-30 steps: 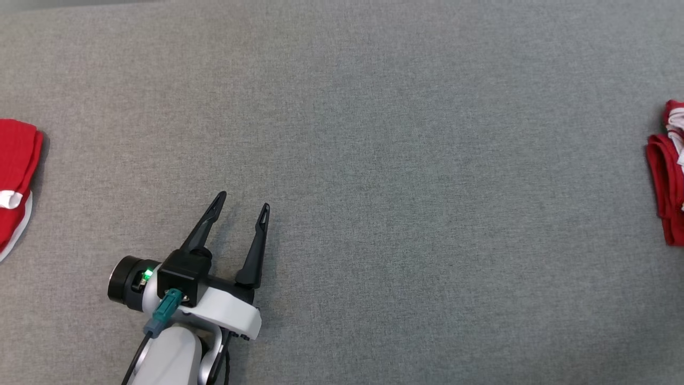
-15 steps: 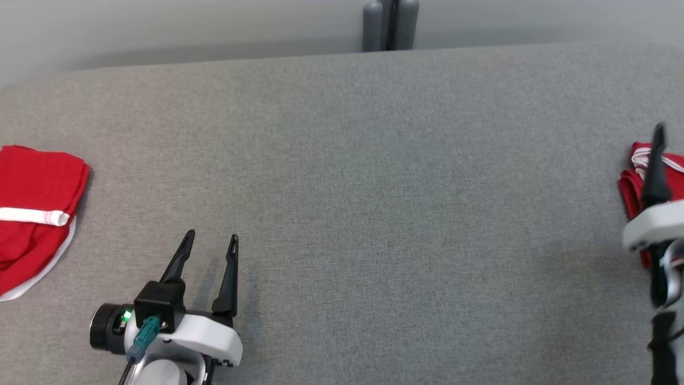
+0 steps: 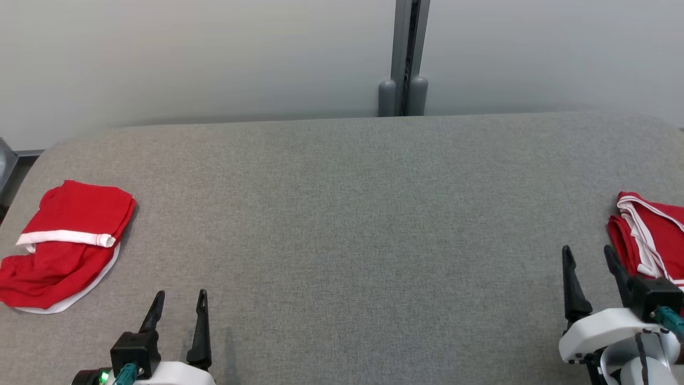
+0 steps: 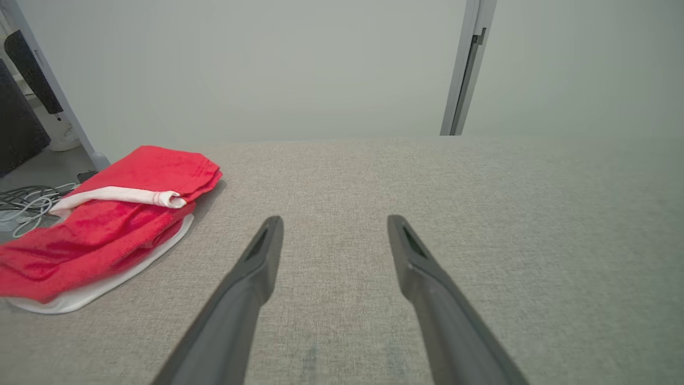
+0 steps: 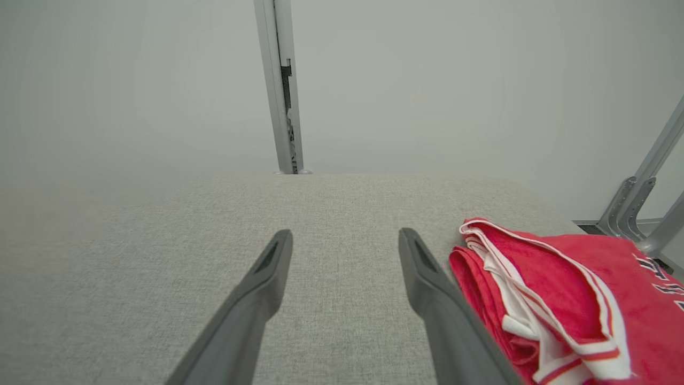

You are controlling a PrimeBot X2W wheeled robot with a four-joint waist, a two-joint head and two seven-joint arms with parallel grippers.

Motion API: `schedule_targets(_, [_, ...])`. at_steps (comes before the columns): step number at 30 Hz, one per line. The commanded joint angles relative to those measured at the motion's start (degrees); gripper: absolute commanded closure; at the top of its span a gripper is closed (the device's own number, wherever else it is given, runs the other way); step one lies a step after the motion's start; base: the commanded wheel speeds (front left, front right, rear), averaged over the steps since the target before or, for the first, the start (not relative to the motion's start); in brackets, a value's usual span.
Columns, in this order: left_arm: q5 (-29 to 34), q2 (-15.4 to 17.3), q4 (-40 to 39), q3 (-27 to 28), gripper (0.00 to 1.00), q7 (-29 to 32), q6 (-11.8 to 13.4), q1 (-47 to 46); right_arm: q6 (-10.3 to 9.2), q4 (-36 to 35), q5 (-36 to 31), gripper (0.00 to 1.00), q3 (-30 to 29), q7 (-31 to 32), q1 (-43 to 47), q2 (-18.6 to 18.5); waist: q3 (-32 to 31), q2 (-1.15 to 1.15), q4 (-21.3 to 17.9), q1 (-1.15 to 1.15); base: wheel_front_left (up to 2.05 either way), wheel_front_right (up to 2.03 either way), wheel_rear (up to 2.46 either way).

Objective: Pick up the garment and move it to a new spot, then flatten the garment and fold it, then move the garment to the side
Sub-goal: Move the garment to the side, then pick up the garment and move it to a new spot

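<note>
A folded red garment with a white band [image 3: 69, 243] lies at the grey table's left end, also in the left wrist view [image 4: 115, 214]. Another red garment with white trim [image 3: 649, 235] lies bunched at the right end, seen close in the right wrist view [image 5: 556, 289]. My left gripper [image 3: 180, 294] is open and empty near the front edge, right of the left garment; its fingers [image 4: 335, 220] hover over bare cloth. The right gripper [image 3: 587, 249] is open and empty just left of the right garment, its right finger [image 5: 427, 278] close beside the garment's edge.
The grey fabric table [image 3: 347, 224] ends at a pale wall with a vertical metal post [image 3: 404, 59] behind its far edge. Cables and dark equipment [image 4: 21, 198] sit beyond the left end. A metal bracket [image 5: 641, 198] stands past the right end.
The head camera has tilted up, so the wall and the table's far edge now show. The right gripper has come into the head view beside the right garment. Both garments lie as before.
</note>
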Motion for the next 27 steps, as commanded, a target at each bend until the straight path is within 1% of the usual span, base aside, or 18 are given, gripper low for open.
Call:
schedule_targets(1, [-0.3,0.2,0.1,0.5,0.00,0.0,0.4,0.8,-0.02,-0.2,1.0,0.00,0.7,0.0,1.3,-0.3,-1.6,0.00,0.3,0.00,0.00,0.00,0.00])
schedule_targets(5, [-0.4,0.2,0.1,1.3,0.00,0.0,1.1,2.2,-0.02,-1.5,3.1,0.00,3.0,0.0,3.2,-0.2,-3.1,0.00,0.3,0.00,0.00,0.00,0.00])
schedule_targets(10, [-0.3,0.2,-0.5,2.4,0.00,0.0,1.6,3.3,-0.02,-3.5,4.2,0.00,4.9,0.0,4.4,-0.3,-4.6,0.00,0.3,0.00,0.00,0.00,0.00])
schedule_targets(19, [-0.2,0.2,-1.0,3.4,0.00,0.0,1.7,3.9,-0.02,-4.4,5.3,0.00,5.3,0.0,5.4,-0.3,-5.7,0.00,0.6,0.00,0.00,0.00,0.00])
schedule_targets(27, [-0.8,0.2,-1.1,3.5,0.00,0.0,2.0,3.7,-0.02,-3.5,5.5,0.00,5.9,0.0,5.3,-0.3,-4.7,0.00,1.5,0.00,0.00,0.00,0.00])
